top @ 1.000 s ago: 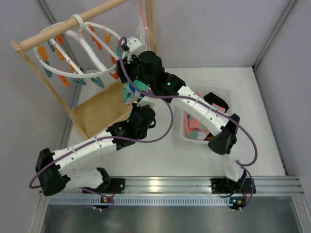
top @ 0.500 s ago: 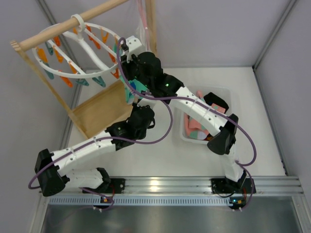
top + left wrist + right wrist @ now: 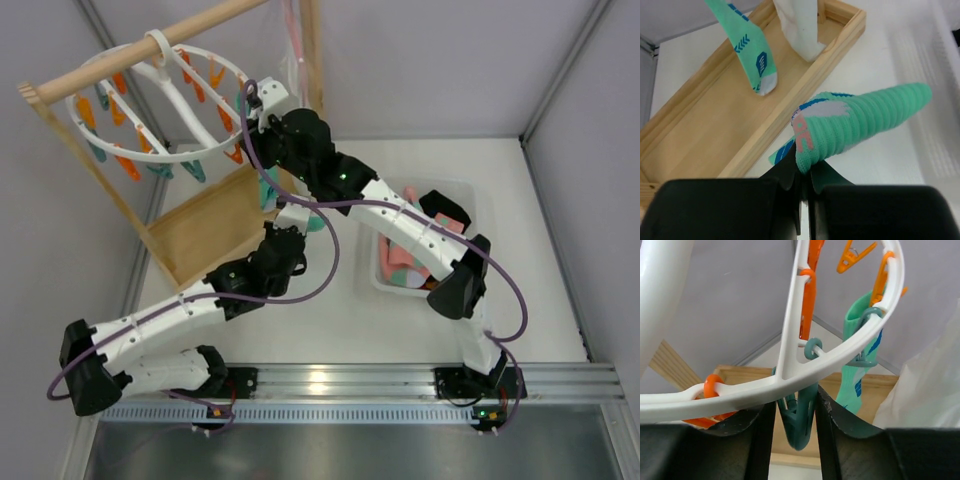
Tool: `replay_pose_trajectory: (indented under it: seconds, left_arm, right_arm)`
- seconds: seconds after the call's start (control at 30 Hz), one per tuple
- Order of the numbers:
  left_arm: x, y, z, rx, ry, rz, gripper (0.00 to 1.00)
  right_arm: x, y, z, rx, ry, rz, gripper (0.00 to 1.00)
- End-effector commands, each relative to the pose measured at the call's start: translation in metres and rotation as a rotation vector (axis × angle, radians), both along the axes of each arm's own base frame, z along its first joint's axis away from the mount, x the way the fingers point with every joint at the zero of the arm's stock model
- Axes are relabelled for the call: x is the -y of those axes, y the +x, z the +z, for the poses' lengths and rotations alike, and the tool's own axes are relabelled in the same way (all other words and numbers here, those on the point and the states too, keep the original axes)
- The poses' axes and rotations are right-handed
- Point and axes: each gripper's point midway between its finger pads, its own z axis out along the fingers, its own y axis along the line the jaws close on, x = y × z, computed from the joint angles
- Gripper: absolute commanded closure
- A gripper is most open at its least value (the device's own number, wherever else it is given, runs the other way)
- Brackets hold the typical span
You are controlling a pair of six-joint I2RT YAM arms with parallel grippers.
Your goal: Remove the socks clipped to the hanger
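From above we've got the hanger hooked over the wooden rail, and its white ring is tilted, with orange and teal clips all round it. Below it sits the wooden tray, and off to the right there's a white bin with pink and mint socks piled inside. The right arm runs up from its base, bends at the elbow beside the bin and reaches across the left arm, which puts the right gripper at the near rim of the ring. The left arm stretches up diagonally, and the left gripper is just off the tray's corner. In the left wrist view those fingers are closed tight on the cuff of a mint-green sock, which sticks out sideways over the white table, clear of the hanger. Behind it a second mint sock dangles over the tray, next to something white hanging there, and we can't tell if that's cloth or plastic. In the right wrist view the black fingers are pinched in on a teal clip that hangs under the ring with nothing in it. An orange clip hangs just above, and the second mint sock is clipped further along the rim.
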Motion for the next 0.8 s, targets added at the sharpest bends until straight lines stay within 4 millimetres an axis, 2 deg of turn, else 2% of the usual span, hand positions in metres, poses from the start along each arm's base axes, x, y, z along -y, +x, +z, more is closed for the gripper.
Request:
replay_pose_trajectory:
  seconds: [0.0, 0.07, 0.13, 0.17, 0.2, 0.23, 0.27, 0.3, 0.43, 0.53, 0.57, 0.6, 0.63, 0.67, 0.7, 0.73, 0.77]
  left_arm:
    - [0.009, -0.01, 0.044, 0.06, -0.213, -0.065, 1.0]
    - [0.013, -0.02, 0.062, 0.072, -0.301, -0.126, 1.0]
    - [0.022, -0.03, 0.071, 0.06, -0.374, -0.194, 1.0]
    - [0.022, -0.035, 0.077, 0.062, -0.412, -0.216, 1.0]
    - [0.025, -0.039, 0.078, 0.055, -0.429, -0.242, 1.0]
    - [0.029, -0.045, 0.081, 0.047, -0.453, -0.28, 1.0]
    - [0.031, -0.048, 0.082, 0.037, -0.48, -0.296, 1.0]
    - [0.034, -0.05, 0.082, 0.027, -0.496, -0.31, 1.0]
    - [0.049, -0.062, 0.096, 0.0, -0.566, -0.398, 1.0]
    - [0.062, -0.063, 0.103, -0.024, -0.593, -0.433, 1.0]
    - [0.066, -0.063, 0.11, -0.02, -0.601, -0.447, 1.0]
    - [0.073, -0.06, 0.108, -0.037, -0.592, -0.453, 1.0]
    - [0.078, -0.059, 0.107, -0.046, -0.588, -0.455, 1.0]
    - [0.083, -0.058, 0.119, -0.038, -0.606, -0.468, 1.0]
    - [0.093, -0.055, 0.113, -0.061, -0.591, -0.479, 1.0]
    - [0.097, -0.053, 0.115, -0.065, -0.591, -0.483, 1.0]
    - [0.101, -0.051, 0.128, -0.053, -0.611, -0.488, 1.0]
  right_arm:
    - [-0.001, -0.029, 0.055, 0.074, 0.139, 0.082, 0.64]
    - [0.006, -0.035, 0.065, 0.082, 0.162, 0.088, 0.6]
    - [0.008, -0.039, 0.063, 0.068, 0.162, 0.098, 0.55]
    - [0.014, -0.043, 0.066, 0.067, 0.167, 0.1, 0.49]
    - [0.017, -0.045, 0.069, 0.064, 0.171, 0.102, 0.44]
    - [0.026, -0.052, 0.082, 0.075, 0.192, 0.101, 0.4]
    - [0.029, -0.053, 0.077, 0.067, 0.183, 0.099, 0.36]
    - [0.035, -0.056, 0.081, 0.069, 0.189, 0.096, 0.32]
    - [0.067, -0.063, 0.092, 0.073, 0.183, 0.034, 0.01]
    - [0.095, -0.064, 0.089, 0.06, 0.151, -0.02, 0.01]
    - [0.108, -0.068, 0.087, 0.056, 0.145, -0.031, 0.0]
    - [0.116, -0.068, 0.084, 0.047, 0.139, -0.043, 0.01]
    - [0.133, -0.074, 0.095, 0.056, 0.16, -0.061, 0.01]
    - [0.142, -0.07, 0.085, 0.042, 0.142, -0.086, 0.01]
    - [0.153, -0.069, 0.084, 0.034, 0.136, -0.118, 0.01]
    - [0.17, -0.076, 0.093, 0.041, 0.153, -0.136, 0.01]
    - [0.182, -0.073, 0.09, 0.036, 0.145, -0.17, 0.01]
